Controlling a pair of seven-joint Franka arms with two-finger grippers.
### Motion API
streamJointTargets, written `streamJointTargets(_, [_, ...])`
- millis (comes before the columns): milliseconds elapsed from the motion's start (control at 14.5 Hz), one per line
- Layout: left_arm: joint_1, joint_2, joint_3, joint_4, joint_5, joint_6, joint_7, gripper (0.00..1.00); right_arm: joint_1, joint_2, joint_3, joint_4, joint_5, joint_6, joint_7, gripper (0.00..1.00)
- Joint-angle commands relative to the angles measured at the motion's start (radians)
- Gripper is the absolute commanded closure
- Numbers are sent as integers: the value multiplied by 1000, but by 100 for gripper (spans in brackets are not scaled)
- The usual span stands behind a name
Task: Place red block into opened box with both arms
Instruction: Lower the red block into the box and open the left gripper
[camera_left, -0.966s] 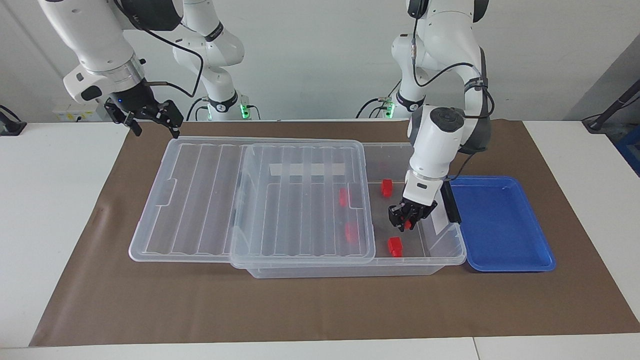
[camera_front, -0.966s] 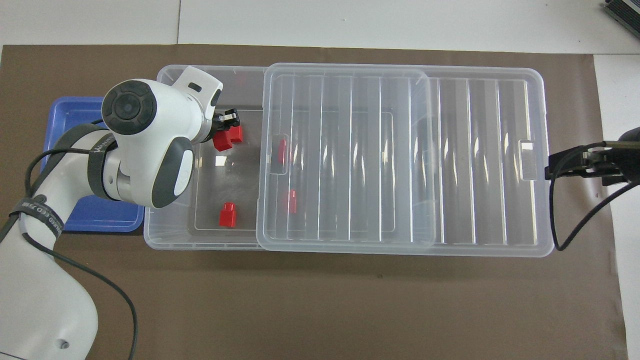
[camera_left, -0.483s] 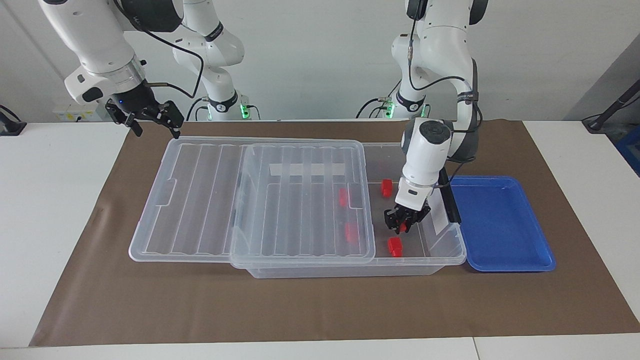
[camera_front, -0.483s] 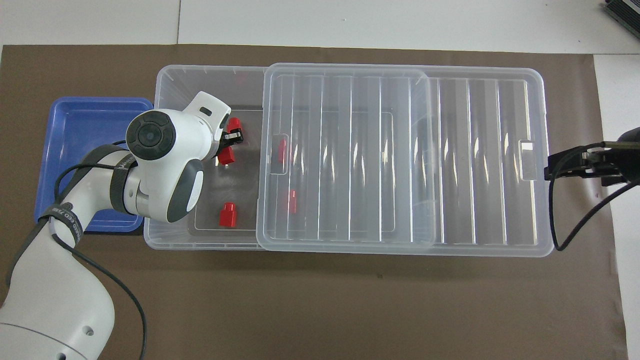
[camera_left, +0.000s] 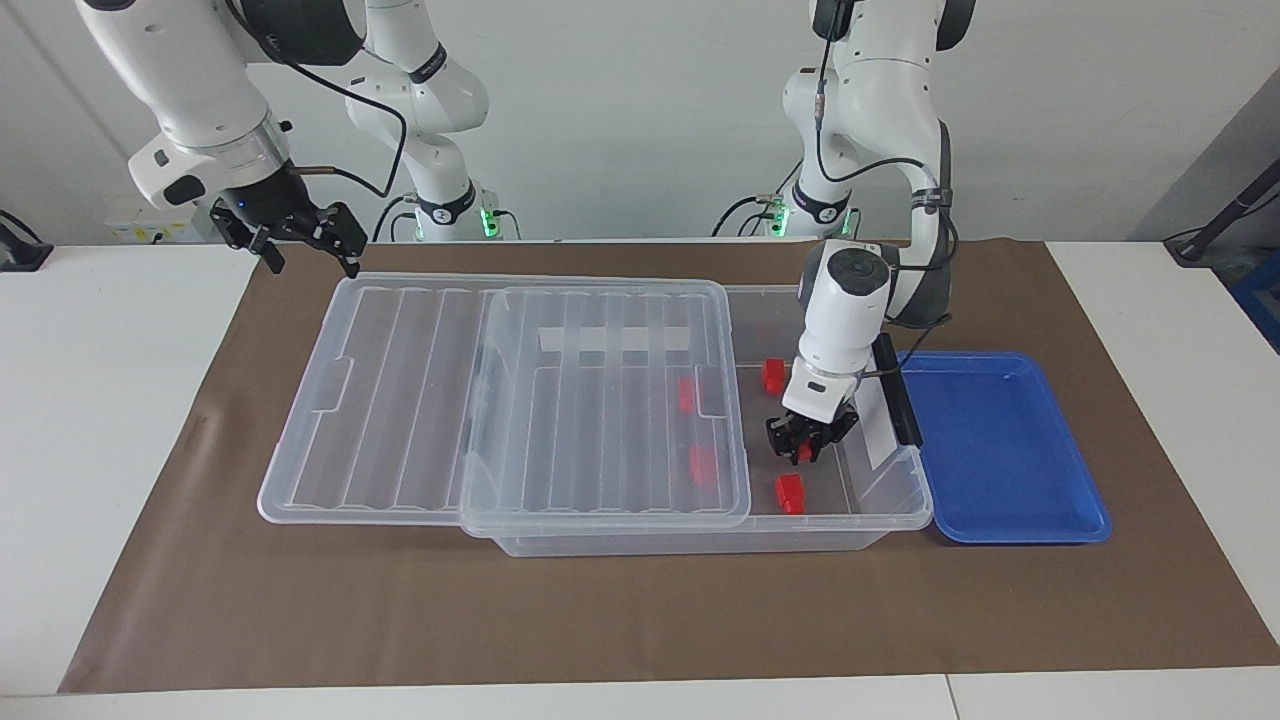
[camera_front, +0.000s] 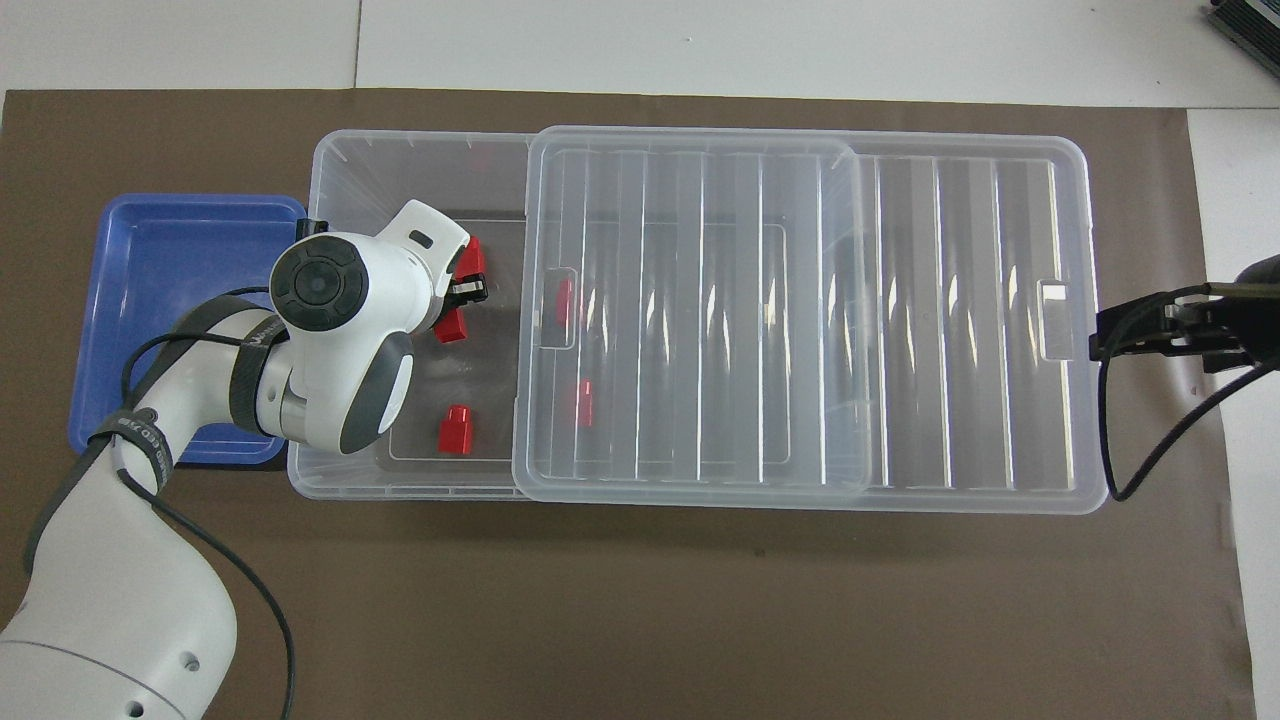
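While the left arm reached into the box, the scene stood as follows.

Red blocks: five in all, every one inside the box (camera_left: 905, 505).
Held block: the red block (camera_left: 802, 452) sat clamped between the fingertips of the left gripper (camera_left: 803, 441), low inside the uncovered end of the box, toward the left arm's end of the table.
Loose blocks in the uncovered end: two; one (camera_left: 791, 493) lay on the floor farther from the robots than the held one, another (camera_left: 772, 374) nearer to the robots.
Blocks under the lid: two, seen through the clear plastic; one (camera_left: 687, 394) nearer to the robots, one (camera_left: 703, 464) farther.
Lid: one ribbed clear lid (camera_left: 400, 400), slid toward the right arm's end so that it covered most of the box and overhung it.
Blue tray: one (camera_left: 1000, 445), just beside the box at the left arm's end; nothing lay in it.
Right gripper: the right gripper (camera_left: 300, 240) hung over the mat by the lid's end, fingers spread, grasping nothing; that arm waited.
Facing view only: the gripper's height inside the box, and the black end handle (camera_left: 898, 400).
Overhead view only: the left arm's wrist covered part of the held block (camera_front: 451, 326); the right gripper (camera_front: 1110, 335) showed only at the edge.
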Motion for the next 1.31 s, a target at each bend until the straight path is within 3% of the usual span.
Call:
streamJointTargets(0, [-14, -6, 11, -26, 16, 38, -5, 100, -15, -14, 4, -22, 24, 17, 7, 0])
streamJointTargets(897, [-13, -2, 12, -55, 16, 86, -5, 100, -15, -14, 4, -23, 24, 17, 7, 0])
streamJointTargets(1034, [-13, 1, 12, -53, 16, 84, -3, 69, -15, -14, 4, -23, 24, 17, 7, 0])
streamJointTargets(1172, [-13, 1, 12, -50, 16, 84, -5, 52, -15, -16, 4, -28, 24, 19, 7, 0])
streamJointTargets(1241, [-13, 1, 12, -47, 16, 83, -3, 36, -15, -16, 4, -28, 24, 19, 7, 0])
